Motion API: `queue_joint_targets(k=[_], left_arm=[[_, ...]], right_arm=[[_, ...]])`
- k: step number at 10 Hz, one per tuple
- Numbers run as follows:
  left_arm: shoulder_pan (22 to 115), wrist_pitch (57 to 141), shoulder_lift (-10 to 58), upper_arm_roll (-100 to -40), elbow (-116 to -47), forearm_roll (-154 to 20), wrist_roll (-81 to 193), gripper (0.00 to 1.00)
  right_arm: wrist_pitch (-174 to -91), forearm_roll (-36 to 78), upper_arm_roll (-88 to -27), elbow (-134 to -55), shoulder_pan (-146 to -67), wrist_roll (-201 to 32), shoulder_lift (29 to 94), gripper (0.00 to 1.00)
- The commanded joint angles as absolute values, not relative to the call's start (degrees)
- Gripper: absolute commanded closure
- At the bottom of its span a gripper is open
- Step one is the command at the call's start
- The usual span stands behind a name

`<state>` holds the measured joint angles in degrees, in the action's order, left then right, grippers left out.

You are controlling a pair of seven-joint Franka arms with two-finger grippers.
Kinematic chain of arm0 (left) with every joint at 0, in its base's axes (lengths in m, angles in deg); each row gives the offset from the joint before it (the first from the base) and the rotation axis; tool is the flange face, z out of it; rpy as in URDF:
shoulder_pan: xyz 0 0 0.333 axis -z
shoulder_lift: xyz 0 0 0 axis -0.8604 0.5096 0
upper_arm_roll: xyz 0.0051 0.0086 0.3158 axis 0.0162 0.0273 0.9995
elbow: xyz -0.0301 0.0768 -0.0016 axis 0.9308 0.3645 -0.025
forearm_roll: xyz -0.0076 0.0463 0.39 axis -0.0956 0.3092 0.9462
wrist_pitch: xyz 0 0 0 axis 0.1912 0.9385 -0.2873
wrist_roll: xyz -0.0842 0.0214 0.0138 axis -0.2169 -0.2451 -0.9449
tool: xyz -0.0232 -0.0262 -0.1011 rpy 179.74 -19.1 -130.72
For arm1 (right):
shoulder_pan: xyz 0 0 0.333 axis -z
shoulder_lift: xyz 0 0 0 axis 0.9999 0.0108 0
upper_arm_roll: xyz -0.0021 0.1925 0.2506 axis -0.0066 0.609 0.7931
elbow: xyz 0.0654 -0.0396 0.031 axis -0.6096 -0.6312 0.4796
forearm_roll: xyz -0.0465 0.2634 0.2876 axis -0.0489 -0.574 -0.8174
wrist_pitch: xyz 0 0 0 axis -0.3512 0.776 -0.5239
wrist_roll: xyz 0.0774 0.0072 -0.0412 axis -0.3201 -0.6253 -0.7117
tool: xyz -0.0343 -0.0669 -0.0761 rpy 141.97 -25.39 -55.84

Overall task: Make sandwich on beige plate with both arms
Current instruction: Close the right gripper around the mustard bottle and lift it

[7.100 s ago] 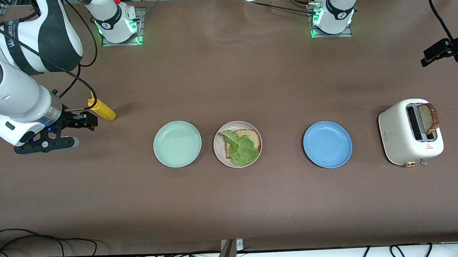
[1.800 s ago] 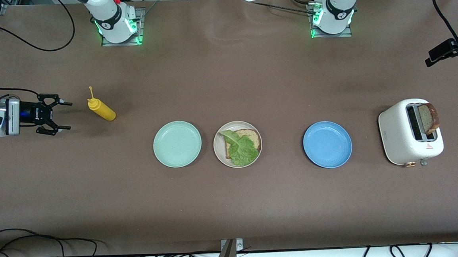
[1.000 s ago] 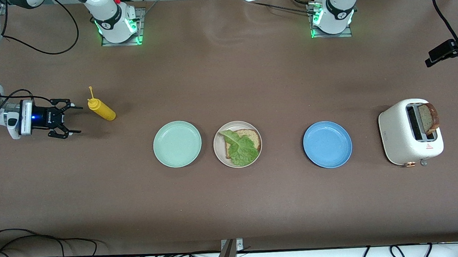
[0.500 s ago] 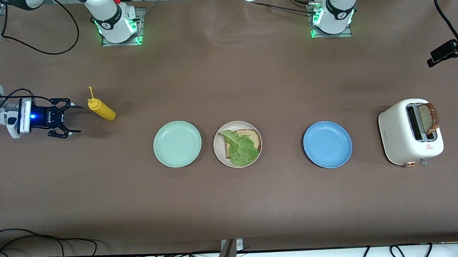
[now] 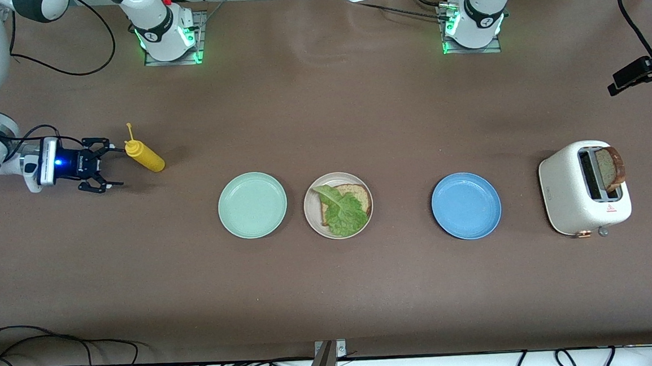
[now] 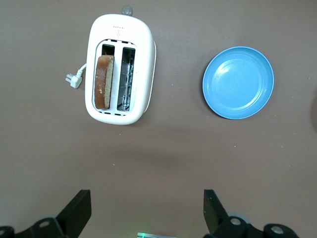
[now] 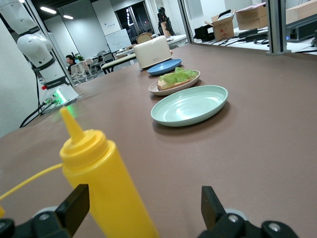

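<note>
— Before shutting on the yellow squeeze bottle (image 5: pixel 144 157), square up the right gripper (image 5: pixel 117 168). Turned on its side, low over the table at the right arm's end, jaws spread wide, holding nothing. Bottle just beside the fingertips, not yet between them.

— Where to take hold?

— Around the body, well below the shoulder. Never on the thin nozzle or the loose yellow cap tether. Slide in level until both fingers flank the widest part, then close gently. Probably soft plastic, so a hard squeeze could squirt sauce early.

— And the target?

— Beige plate (image 5: pixel 311 212), mid-table between the mint green plate (image 5: pixel 252 205) and the blue plate (image 5: pixel 466 205). On it: one bread slice (image 5: pixel 360 195) with the lettuce leaf (image 5: pixel 342 211) spread over it. Open-faced so far, no top slice.

— Risks along the way?

— Lift clear before swinging across, passing above the mint green plate without clipping its rim. Keep the nozzle up until over the lettuce.

— Left side?

— Left gripper (image 6: pixel 146 213) waiting high over the table near the toaster (image 5: pixel 573 196), jaws wide apart, empty. Second bread slice (image 5: pixel 611 166) standing in one toaster slot, poking out the top. Likely next: drop straight down, pinch the slice across its flat faces, pull vertically to avoid dragging the toaster.
</note>
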<state>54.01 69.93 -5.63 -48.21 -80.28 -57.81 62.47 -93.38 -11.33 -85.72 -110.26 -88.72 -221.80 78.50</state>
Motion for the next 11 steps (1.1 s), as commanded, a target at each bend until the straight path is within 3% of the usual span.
queue_joint_targets(k=[1, 7, 8, 9, 10, 11], left_arm=[[53.56, 69.44, -5.07, -48.43, -78.97, -59.05, 62.75, 0.00], [53.48, 69.44, -5.07, -48.34, -79.06, -59.05, 62.75, 0.00], [53.48, 69.44, -5.07, -48.34, -78.97, -59.05, 62.75, 0.00], [53.48, 69.44, -5.07, -48.34, -78.97, -59.05, 62.75, 0.00], [53.48, 69.44, -5.07, -48.34, -78.97, -59.05, 62.75, 0.00], [53.48, 69.44, -5.07, -48.34, -78.97, -59.05, 62.75, 0.00]], right_arm=[[-94.35, -12.82, -84.65, -115.60, -87.89, -228.07, 77.51, 0.00], [-95.57, -17.21, -80.69, -117.45, -88.06, -230.46, 78.48, 0.00], [-96.18, -18.00, -80.00, -117.63, -88.06, -230.56, 78.57, 0.31], [-96.63, -18.18, -79.64, -117.55, -88.06, -230.56, 78.57, 0.72], [-96.80, -19.05, -79.55, -117.46, -88.15, -230.56, 78.65, 1.00], [-96.89, -19.58, -78.94, -117.20, -88.24, -230.56, 79.18, 1.00]])
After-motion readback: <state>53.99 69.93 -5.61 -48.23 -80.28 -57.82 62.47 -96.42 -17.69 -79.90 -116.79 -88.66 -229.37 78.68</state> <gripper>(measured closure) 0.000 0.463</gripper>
